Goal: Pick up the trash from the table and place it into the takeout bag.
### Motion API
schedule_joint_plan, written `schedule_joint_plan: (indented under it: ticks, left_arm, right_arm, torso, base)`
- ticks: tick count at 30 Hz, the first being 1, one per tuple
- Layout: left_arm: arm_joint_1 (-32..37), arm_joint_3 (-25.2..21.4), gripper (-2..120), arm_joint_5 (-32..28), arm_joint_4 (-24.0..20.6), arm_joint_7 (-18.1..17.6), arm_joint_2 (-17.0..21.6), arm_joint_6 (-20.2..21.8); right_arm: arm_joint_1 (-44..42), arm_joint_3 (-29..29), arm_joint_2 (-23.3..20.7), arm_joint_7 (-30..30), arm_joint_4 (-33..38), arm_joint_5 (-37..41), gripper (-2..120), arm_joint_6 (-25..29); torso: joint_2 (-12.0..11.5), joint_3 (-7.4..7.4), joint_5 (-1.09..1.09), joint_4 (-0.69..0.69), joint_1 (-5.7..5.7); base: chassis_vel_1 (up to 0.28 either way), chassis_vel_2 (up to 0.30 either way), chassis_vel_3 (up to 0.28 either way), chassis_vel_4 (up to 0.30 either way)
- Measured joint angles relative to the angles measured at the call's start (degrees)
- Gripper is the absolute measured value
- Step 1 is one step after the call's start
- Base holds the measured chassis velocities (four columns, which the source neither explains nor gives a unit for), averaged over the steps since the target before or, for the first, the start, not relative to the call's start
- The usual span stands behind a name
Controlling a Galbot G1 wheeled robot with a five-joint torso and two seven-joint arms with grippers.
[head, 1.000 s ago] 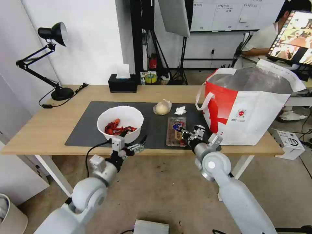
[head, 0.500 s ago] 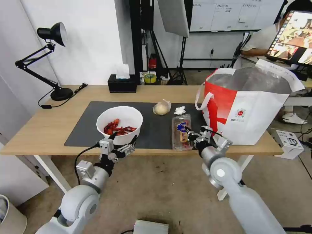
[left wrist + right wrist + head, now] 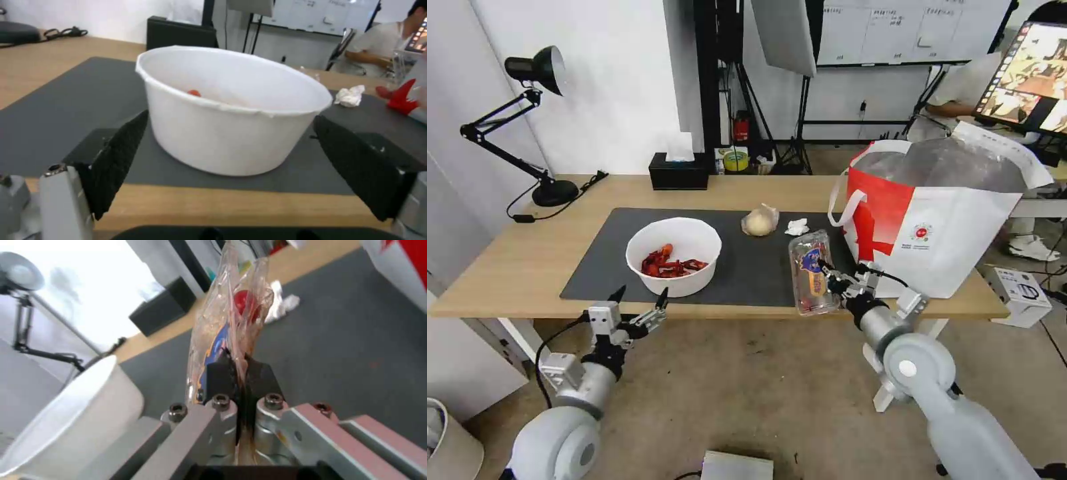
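The right gripper [image 3: 835,280] has its jaws clamped on the wrapping at the middle of the clear tray [image 3: 812,272], which is lifted off the mat [image 3: 594,263] and tilted, its far end higher, just beside the red-and-white side of the bag [image 3: 954,227]. From the right wrist, the tray [image 3: 227,326] stands up thin between the two dark pads [image 3: 218,378], a red piece and a blue label visible inside it.

The left gripper [image 3: 639,312] hangs off the front edge of the bench [image 3: 507,267], below and in front of the bowl [image 3: 674,255], with its jaws wide apart and holding nothing. From the left wrist, the bowl [image 3: 231,113] sits on the mat between the two spread pads [image 3: 118,160], apart from both.

The bowl holds red crayfish shells [image 3: 668,263] and rests on the left half of the mat. Behind the tray, the small bag with the beige lump [image 3: 760,221] and the crumpled tissue [image 3: 797,227] lie near each other at the far edge of the mat. The takeout bag stands open at the bench's right end, foil lining showing. A black tissue box [image 3: 679,171] and a desk lamp [image 3: 527,127] stand along the back.
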Motion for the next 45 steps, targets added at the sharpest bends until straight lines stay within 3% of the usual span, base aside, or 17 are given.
schedule_joint_plan:
  ticks: [8, 20, 26, 32, 42, 45]
  left_arm:
    - [0.9, -0.86, 100, 0.2, 0.24, 0.25, -0.48, -0.32]
    - [0.64, -0.6, 100, 0.68, 2.07, 1.55, -0.82, -1.6]
    - [0.46, -0.86, 100, 0.96, 2.1, 2.11, -1.0, -1.77]
    - [1.03, -1.73, 100, 0.83, 1.08, 2.73, -0.89, -1.77]
    - [2.27, -2.15, 100, 1.09, -1.08, 3.72, -2.04, -1.85]
    - [2.36, -1.86, 100, 1.31, -1.51, 3.77, -2.41, -1.86]
  right_arm:
    - [-3.16, 4.81, -1.49, -4.57, 4.98, -0.67, 0, 5.27]
    - [0.03, 12.31, -9.48, -4.97, 9.0, 9.27, 0, 10.96]
    - [12.25, 14.06, -15.35, -0.46, 2.87, 16.9, 0, 11.19]
    - [23.31, 12.23, -18.01, 6.11, -4.12, 22.58, 0, 10.03]
    - [36.22, 7.62, -19.01, 19.0, -11.06, 29.41, 0, 3.0]
    - [38.77, 5.91, -18.25, 25.53, -12.7, 32.98, 0, 0.43]
  torso:
    - [0.0, 0.0, 0.0, 0.01, 0.0]
    - [0.0, 0.0, 0.0, 0.0, 0.0]
    - [0.0, 0.01, 0.01, 0.01, 0.01]
    - [0.0, 0.01, 0.02, 0.0, 0.01]
    - [0.0, 0.0, 0.0, 0.01, 0.01]
    - [0.0, 0.01, -0.01, 0.01, 0.01]
  base:
    - [0.0, 0.0, 0.0, 0.0]
    - [0.0, 0.0, 0.0, 0.0]
    - [0.0, 0.0, 0.0, 0.0]
    - [0.0, 0.0, 0.0, 0.0]
    - [0.0, 0.0, 0.0, 0.0]
    - [0.0, 0.0, 0.0, 0.0]
